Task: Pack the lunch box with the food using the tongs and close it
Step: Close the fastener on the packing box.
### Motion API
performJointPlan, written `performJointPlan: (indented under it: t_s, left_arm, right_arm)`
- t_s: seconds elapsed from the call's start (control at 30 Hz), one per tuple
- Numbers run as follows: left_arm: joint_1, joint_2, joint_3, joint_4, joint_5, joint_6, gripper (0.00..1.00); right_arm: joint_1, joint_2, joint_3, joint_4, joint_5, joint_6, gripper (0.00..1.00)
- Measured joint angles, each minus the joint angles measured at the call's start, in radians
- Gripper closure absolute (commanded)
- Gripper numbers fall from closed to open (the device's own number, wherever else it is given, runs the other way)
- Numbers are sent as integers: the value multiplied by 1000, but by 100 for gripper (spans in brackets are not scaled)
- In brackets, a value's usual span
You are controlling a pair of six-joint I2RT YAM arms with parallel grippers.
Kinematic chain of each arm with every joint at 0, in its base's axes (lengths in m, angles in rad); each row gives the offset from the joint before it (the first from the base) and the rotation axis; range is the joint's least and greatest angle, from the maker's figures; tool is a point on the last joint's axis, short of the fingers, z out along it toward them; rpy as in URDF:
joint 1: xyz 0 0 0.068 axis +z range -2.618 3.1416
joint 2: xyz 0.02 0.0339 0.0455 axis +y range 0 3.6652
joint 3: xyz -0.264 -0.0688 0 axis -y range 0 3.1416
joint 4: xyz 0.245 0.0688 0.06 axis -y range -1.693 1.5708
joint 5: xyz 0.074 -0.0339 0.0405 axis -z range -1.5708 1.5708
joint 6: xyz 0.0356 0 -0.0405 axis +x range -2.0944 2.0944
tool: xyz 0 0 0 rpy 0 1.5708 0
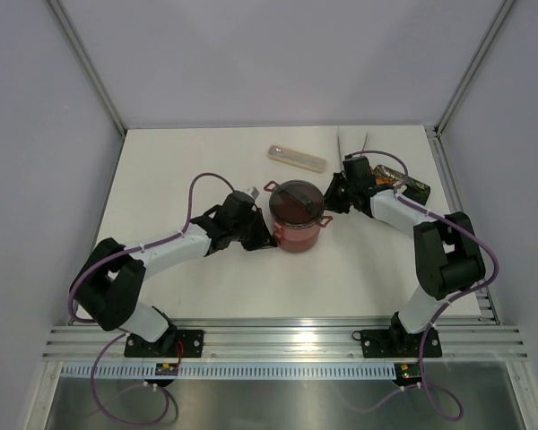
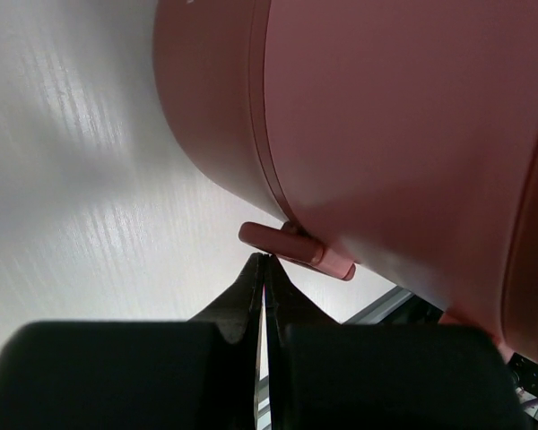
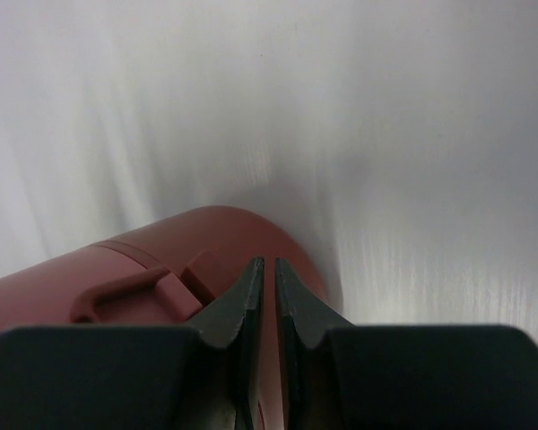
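Next, with the lunch box (image 1: 298, 219) stacked mid tabletop (image 1: 188, 161), we push the latch (image 2: 296, 249) using the fully closed left hand (image 2: 264, 258) just beside it. The right hand (image 3: 265, 264), almost closed with no visible hold, steadies the opposite side.

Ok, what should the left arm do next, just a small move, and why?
Probably nudge the closed left gripper forward against the red latch, pressing it toward the lunch box: its tips sit right at the tab, which sticks out from the wall.
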Motion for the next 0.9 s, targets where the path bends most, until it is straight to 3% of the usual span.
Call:
performJointPlan:
  t_s: [0.57, 0.9]
  left_arm:
    - [0, 35, 11, -47, -58, 6, 100]
    - [23, 5, 19, -76, -130, 10, 100]
  right_arm:
    - [47, -100, -119, 21, 3, 12, 86]
    - [209, -153, -161, 25, -38, 50, 87]
